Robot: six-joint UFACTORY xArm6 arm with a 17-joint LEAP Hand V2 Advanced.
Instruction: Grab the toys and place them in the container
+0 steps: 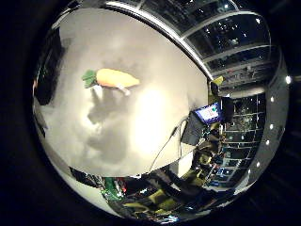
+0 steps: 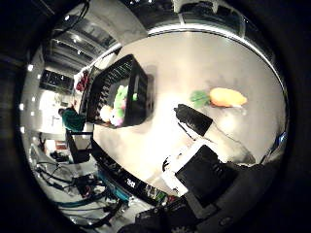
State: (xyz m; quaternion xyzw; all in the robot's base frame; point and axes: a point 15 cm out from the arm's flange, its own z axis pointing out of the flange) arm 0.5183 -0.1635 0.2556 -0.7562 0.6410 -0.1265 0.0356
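Because the hand [image 2: 209,145] is extended open and empty, beyond whose fingertips the carrot toy [image 2: 227,97] lies, a short reach would be missed

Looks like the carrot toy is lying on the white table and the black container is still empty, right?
Not quite. The carrot toy does lie on the white table, apart from the black container, but that container is not empty: the thumb side palm view shows soft toys already inside it, green, white and pink among them.
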